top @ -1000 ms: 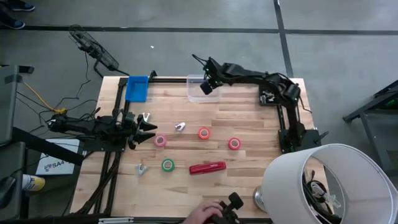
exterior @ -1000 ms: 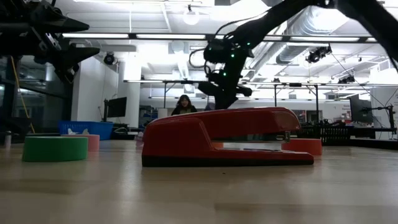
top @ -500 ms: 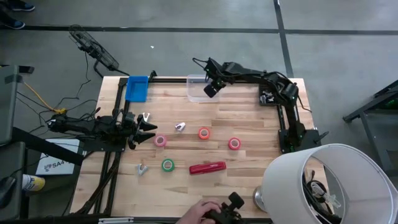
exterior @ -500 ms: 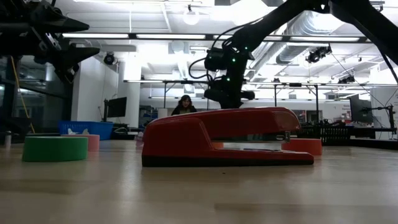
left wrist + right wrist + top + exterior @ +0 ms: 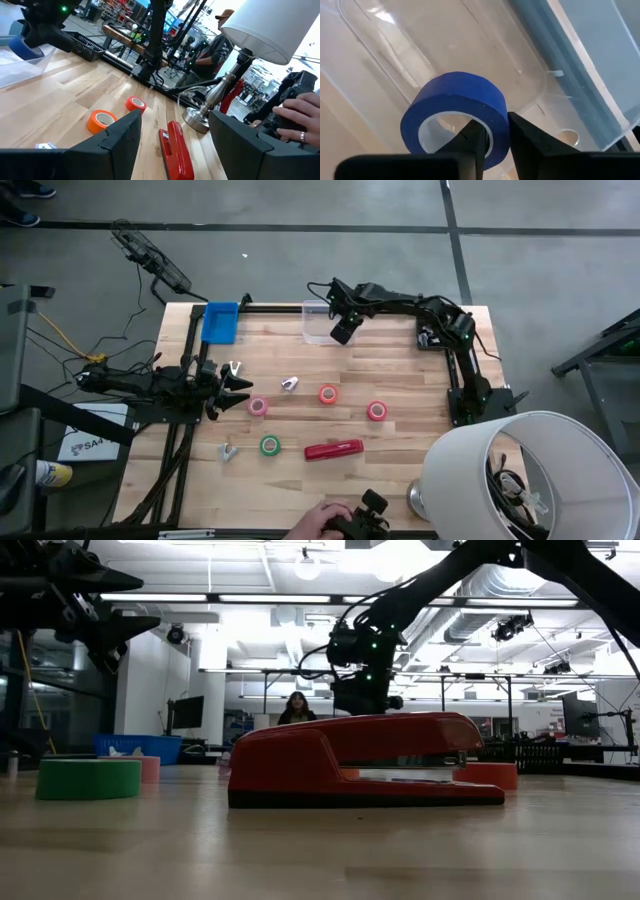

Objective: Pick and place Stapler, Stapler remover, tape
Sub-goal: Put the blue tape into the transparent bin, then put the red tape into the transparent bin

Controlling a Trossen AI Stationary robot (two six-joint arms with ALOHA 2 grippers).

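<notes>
My right gripper (image 5: pixel 343 330) hangs over the clear container (image 5: pixel 316 321) at the table's far edge, shut on a blue tape roll (image 5: pixel 455 107). The red stapler (image 5: pixel 334 449) lies flat near the front edge. Green (image 5: pixel 269 445), pink (image 5: pixel 258 407) and two red tape rolls (image 5: pixel 328 394) (image 5: pixel 376 411) lie flat in the table's middle. Silvery staple removers (image 5: pixel 290 383) (image 5: pixel 228 451) lie among them. My left gripper (image 5: pixel 238 388) waits open at the left edge, with nothing between its fingers. My right gripper pinches the blue roll's wall (image 5: pixel 498 131), one finger (image 5: pixel 472 142) inside the ring and one (image 5: pixel 532 140) outside. The fingers come from above, slanting down. The roll hangs clear over the clear container's floor (image 5: pixel 445 50), its hole facing the fingers.
A blue bin (image 5: pixel 220 322) stands at the far left corner. A lamp with a white shade (image 5: pixel 530 475) rises at the near right corner. A person's hand (image 5: pixel 325 523) holds a dark device at the front edge. Bare wood shows between the container and the rolls.
My right gripper has sunk toward the clear container with the blue roll, shifting a little toward the near edge and rolling its wrist. The roll stays in its fingers.
</notes>
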